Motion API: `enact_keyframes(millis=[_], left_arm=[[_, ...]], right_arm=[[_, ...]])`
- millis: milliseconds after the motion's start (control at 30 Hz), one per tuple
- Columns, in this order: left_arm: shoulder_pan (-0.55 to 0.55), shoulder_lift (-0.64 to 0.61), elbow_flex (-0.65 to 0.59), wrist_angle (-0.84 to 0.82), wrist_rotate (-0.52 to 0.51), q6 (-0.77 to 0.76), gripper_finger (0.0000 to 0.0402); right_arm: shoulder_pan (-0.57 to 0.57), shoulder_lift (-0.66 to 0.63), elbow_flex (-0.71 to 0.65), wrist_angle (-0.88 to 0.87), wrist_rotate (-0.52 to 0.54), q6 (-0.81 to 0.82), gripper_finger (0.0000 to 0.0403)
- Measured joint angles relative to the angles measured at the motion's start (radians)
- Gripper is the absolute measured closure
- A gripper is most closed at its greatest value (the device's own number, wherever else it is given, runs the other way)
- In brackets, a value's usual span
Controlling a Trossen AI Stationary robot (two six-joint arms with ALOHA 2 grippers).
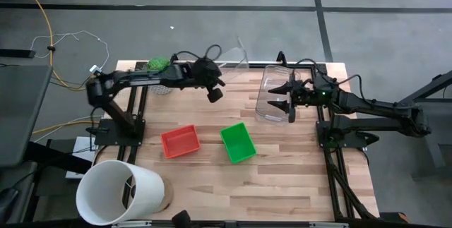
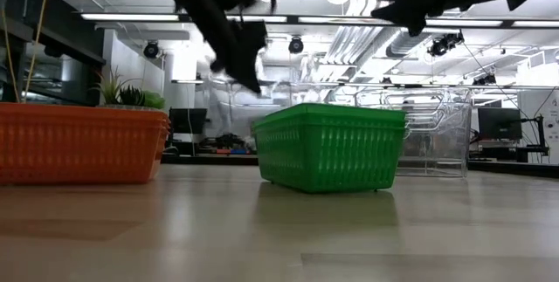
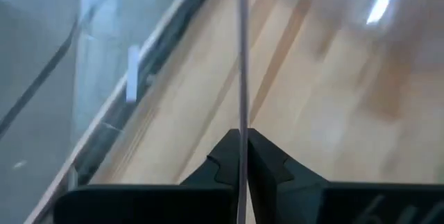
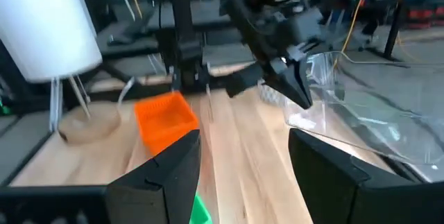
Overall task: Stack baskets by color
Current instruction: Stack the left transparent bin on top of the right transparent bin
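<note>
Baskets: four in all, one red, one green, two clear.
Red basket (image 1: 180, 142): one, on the wooden surface (image 1: 282, 178), on the left arm's side, midway from front to back.
Green basket (image 1: 237, 142): one, just beside the red one, not touching it.
Clear tub (image 1: 272, 95): one, resting on the surface farther back, on the right arm's side.
Thin clear basket (image 1: 236, 57): one, tipped up off the surface at the back edge, by the left gripper.
Left gripper (image 3: 241, 156): closed tight, its two dark fingers (image 3: 267, 161) pinch the thin clear wall between them. In the high view it sits at the back middle of the surface.
Right gripper (image 1: 286, 95): fingers partly open, holding nothing, hanging over the clear tub.
White lamp (image 1: 120, 191): one, big and round, standing at the front corner on the left arm's side.
Green plant (image 1: 159, 64): one, small, at the back by the left arm.
</note>
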Motion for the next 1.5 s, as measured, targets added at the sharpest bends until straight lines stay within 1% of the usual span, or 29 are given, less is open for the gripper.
enact_keyframes(millis=[133,167,200,267,333,400,433,533,633,700,800,867,967,1033,1167,1267,1500], left_arm=[[-0.038,-0.129,0.000,0.020,0.014,-0.090,0.0401],[-0.052,-0.154,0.000,0.029,0.012,-0.119,0.0401],[-0.068,-0.176,0.000,0.040,0.011,-0.145,0.0401],[-0.107,-0.207,0.000,0.062,0.009,-0.191,0.0401],[-0.151,-0.220,0.000,0.093,0.010,-0.214,0.0401],[-0.194,-0.221,0.000,0.115,0.009,-0.225,0.0401],[-0.212,-0.221,0.000,0.125,0.008,-0.225,0.0401],[-0.256,-0.213,0.000,0.172,-0.019,-0.225,0.0401],[-0.266,-0.206,0.000,0.202,-0.027,-0.236,0.0401],[-0.265,-0.207,0.000,0.233,-0.008,-0.260,0.0401],[-0.262,-0.207,0.000,0.229,0.023,-0.278,0.0401],[-0.263,-0.207,0.000,0.229,0.033,-0.280,0.0401],[-0.270,-0.207,0.000,0.228,0.036,-0.280,0.0401],[-0.271,-0.207,0.000,0.230,0.038,-0.280,0.0401],[-0.270,-0.207,0.000,0.230,0.039,-0.278,0.0401],[-0.270,-0.213,0.000,0.226,0.039,-0.278,0.0401],[-0.269,-0.228,0.000,0.204,0.041,-0.276,0.0401]], right_arm=[[0.000,-0.043,0.000,0.054,0.014,0.038,0.0199],[0.001,-0.057,0.001,0.060,0.046,0.056,0.0199],[0.001,-0.070,0.006,0.041,0.101,0.077,0.0199],[0.000,-0.089,0.045,-0.084,0.257,0.104,0.0199],[0.000,-0.090,0.102,-0.283,0.433,0.148,0.0199],[0.000,-0.075,0.159,-0.496,0.564,0.222,0.0199],[0.000,-0.066,0.183,-0.589,0.610,0.260,0.0199],[-0.010,-0.028,0.218,-0.810,0.681,0.357,0.0200],[-0.028,0.009,0.208,-0.930,0.708,0.452,0.0211],[-0.044,0.034,0.193,-0.993,0.755,0.490,0.0228],[-0.073,0.069,0.176,-1.076,0.823,0.536,0.0269],[-0.092,0.086,0.167,-1.088,0.842,0.556,0.0306],[-0.122,0.117,0.153,-1.062,0.820,0.545,0.0372],[-0.136,0.141,0.135,-1.038,0.804,0.536,0.0394],[-0.163,0.196,0.096,-0.979,0.792,0.529,0.0383],[-0.183,0.228,0.059,-0.892,0.787,0.492,0.0396],[-0.195,0.289,0.015,-0.636,0.674,0.465,0.0401]])
